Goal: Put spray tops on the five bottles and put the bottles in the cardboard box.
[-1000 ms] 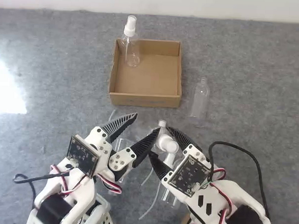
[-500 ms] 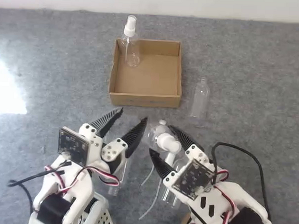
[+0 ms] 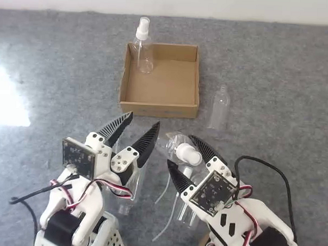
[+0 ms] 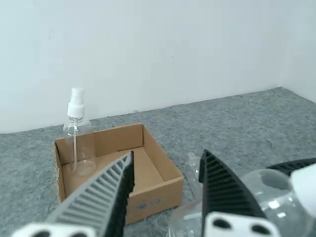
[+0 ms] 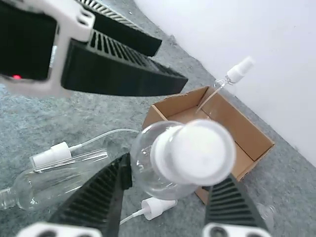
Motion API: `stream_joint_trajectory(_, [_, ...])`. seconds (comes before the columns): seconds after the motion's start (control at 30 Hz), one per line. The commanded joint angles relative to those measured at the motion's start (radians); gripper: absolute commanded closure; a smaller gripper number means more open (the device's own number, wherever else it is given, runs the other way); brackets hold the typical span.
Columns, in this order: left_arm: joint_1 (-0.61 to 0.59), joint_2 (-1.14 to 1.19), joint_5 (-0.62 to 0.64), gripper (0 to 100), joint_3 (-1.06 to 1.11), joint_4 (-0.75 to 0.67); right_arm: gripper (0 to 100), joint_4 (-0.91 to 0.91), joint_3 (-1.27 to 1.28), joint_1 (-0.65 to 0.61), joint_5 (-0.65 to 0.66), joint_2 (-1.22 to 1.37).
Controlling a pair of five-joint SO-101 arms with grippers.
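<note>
My right gripper (image 3: 190, 163) is shut on a clear bottle (image 3: 173, 142) with a white spray top (image 3: 187, 154), held tilted above the table in front of the cardboard box (image 3: 131, 102). In the right wrist view the bottle (image 5: 154, 168) and its top (image 5: 195, 150) sit between my fingers (image 5: 98, 197). My left gripper (image 3: 135, 131) stands open just left of that bottle, holding nothing; its fingers (image 4: 106, 197) frame the box (image 4: 165, 185). A topped bottle (image 3: 142, 46) stands in the box's far left corner. An untopped bottle (image 3: 219, 106) stands right of the box.
Between the arms a bare bottle (image 3: 131, 189) lies on the grey carpet beside loose spray tops with long tubes (image 3: 168, 210). A white slotted basket (image 3: 111, 236) sits at the near edge under the left arm. The white wall runs behind the box.
My left gripper has pulled back to the left, away from the bottle, and stays open. My right gripper has shifted slightly right with the topped bottle still in it.
</note>
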Motion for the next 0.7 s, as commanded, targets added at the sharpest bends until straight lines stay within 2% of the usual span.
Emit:
stream_joint_trajectory(0.0, [-0.034,-0.014,-0.048,80,-0.010,-0.044,86.6,-0.027,-0.008,0.053,0.014,0.027])
stream_joint_trajectory(0.13, [-0.106,-0.014,-0.081,80,-0.013,-0.046,86.6,-0.028,-0.008,0.107,0.014,0.027])
stream_joint_trajectory(0.33, [-0.265,-0.014,-0.097,80,0.022,-0.032,86.6,-0.030,-0.006,0.108,0.009,0.045])
stream_joint_trajectory(0.53, [-0.443,-0.014,-0.095,79,0.168,-0.037,86.6,-0.105,-0.014,0.116,0.012,0.219])
stream_joint_trajectory(0.67, [-0.488,-0.015,-0.100,79,0.269,-0.038,86.6,-0.117,-0.057,0.116,0.008,0.338])
